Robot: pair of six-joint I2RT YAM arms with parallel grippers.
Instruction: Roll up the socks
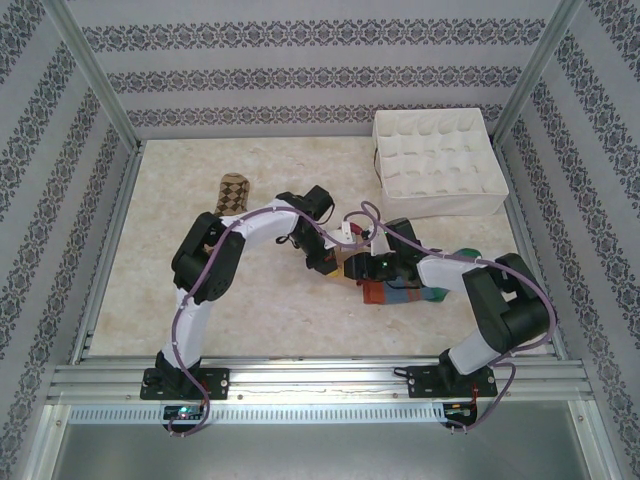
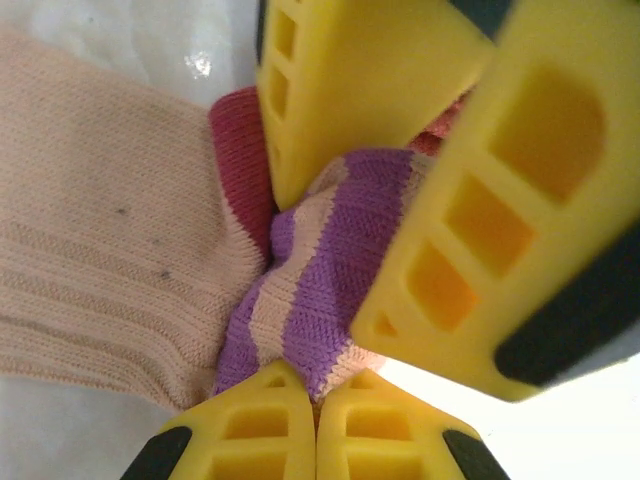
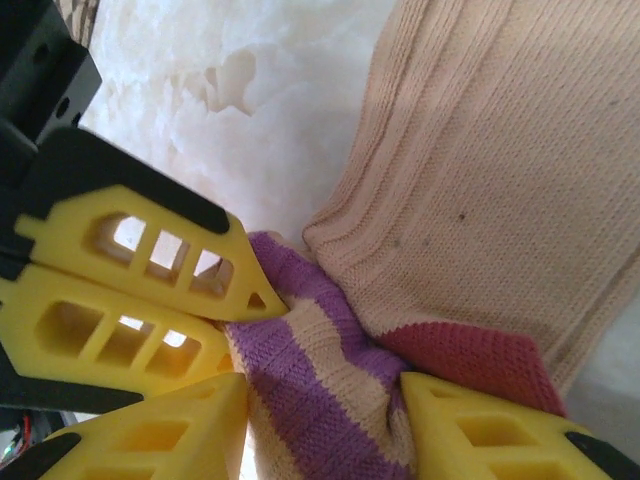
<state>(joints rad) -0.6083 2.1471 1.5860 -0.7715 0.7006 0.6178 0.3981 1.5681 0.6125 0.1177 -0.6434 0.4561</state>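
Purple-striped knit (image 2: 330, 250), banded with peach, is bunched up between the two grippers near the middle of the table (image 1: 130, 300). The left gripper (image 2: 315, 378) has its yellow fingers pressed together, pinching the lower edge of this knit at their tips. The right gripper (image 3: 322, 385) comes in from the opposite side with its fingers standing apart; the same knit fills the gap and touches both fingers, but I cannot tell whether they are squeezing it. The two pairs of fingertips sit just beside each other on the fabric.

The peach sock (image 2: 100, 220) lies flat on the table, spreading away from both grippers, its ribbed part running along one side edge right up to them. Its dark red patch (image 2: 240, 150) touches the purple-striped knit right at the right gripper's fingers. Whether the striped knit belongs to this sock cannot be told.

Just in front of the right gripper lies the orange-blue-teal sock (image 1: 400, 295). The argyle sock (image 1: 232, 192) lies well apart, beyond the left arm, and a white divided box (image 1: 445, 205) stands at the far right.
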